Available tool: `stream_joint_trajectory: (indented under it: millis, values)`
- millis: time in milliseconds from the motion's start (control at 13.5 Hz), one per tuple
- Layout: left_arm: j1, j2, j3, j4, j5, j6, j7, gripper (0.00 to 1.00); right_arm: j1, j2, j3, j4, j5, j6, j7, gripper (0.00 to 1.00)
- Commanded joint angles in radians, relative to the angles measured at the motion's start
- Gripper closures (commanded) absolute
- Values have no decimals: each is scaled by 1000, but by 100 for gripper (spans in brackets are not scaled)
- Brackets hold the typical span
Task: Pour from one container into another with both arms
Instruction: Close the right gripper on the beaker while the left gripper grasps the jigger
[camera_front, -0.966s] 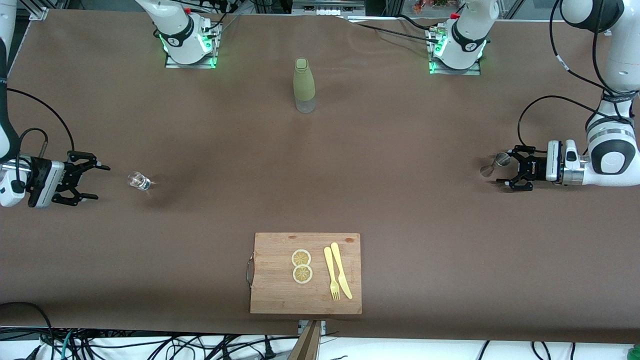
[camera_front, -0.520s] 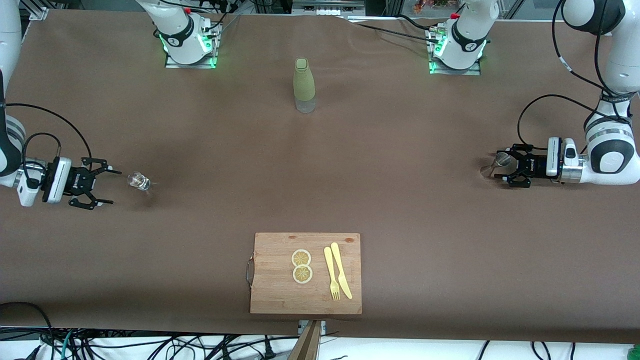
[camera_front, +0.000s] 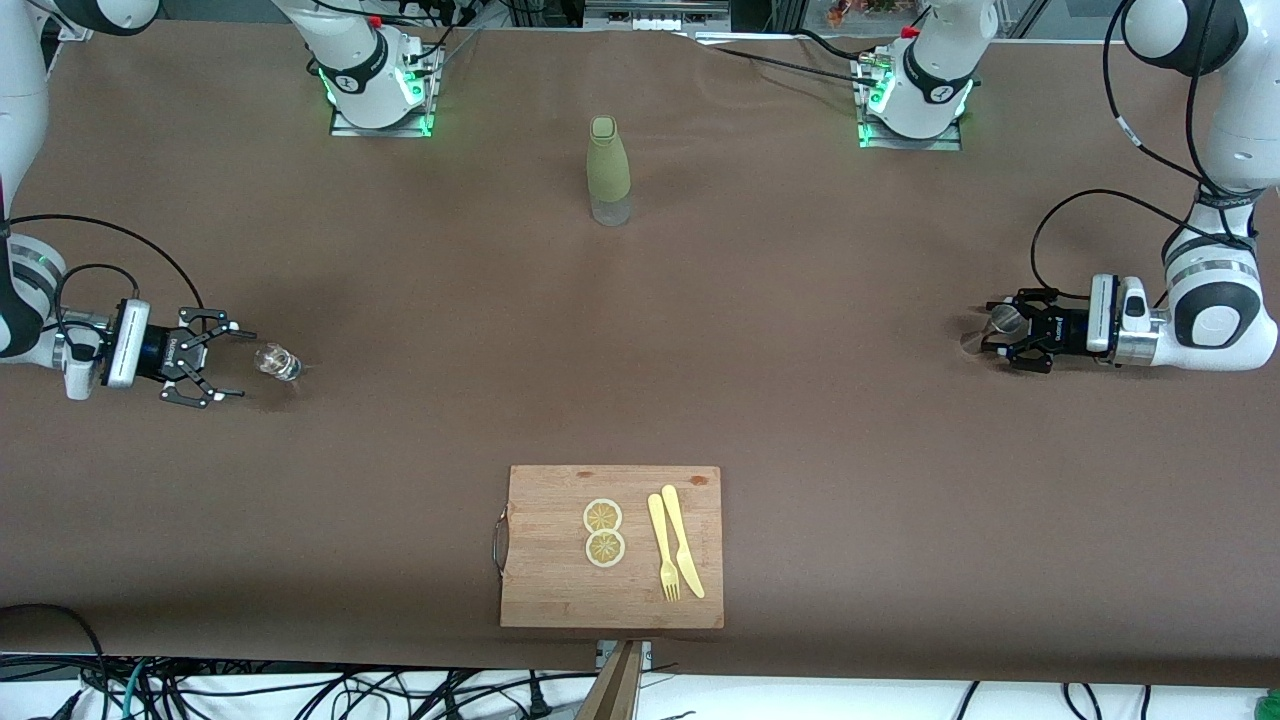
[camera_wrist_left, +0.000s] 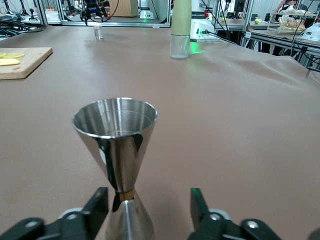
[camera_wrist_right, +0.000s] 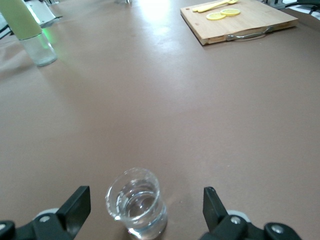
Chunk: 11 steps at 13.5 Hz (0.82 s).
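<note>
Tabletop: jigger (camera_wrist_left: 117, 150) between open left pincer (camera_wrist_left: 145, 210); apparently untouched.

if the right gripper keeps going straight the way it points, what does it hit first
Most likely the small clear glass, which stands just ahead of the open right gripper, in line with the gap between its fingers, so it would probably pass between them rather than strike a fingertip.

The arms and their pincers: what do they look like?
Both arms are white, rounded and jointed, with black bands at the joints. Loose black cables loop along them. Each ends in a white wrist block and a black pincer, left pincer, right pincer, with thin angular fingers. The bases glow green.
</note>
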Motion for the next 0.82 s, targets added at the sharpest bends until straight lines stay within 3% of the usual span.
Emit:
stream_joint_trajectory:
  millis: [0, 743]
  values:
    - [11, 16, 3, 12, -29, -27, 114, 33, -20, 24, 0, 2, 37, -39, -67, 0]
    - [11, 17, 0, 15, -43, -45, 114, 34, -31, 109, -10, 4, 115, -88, -182, 0]
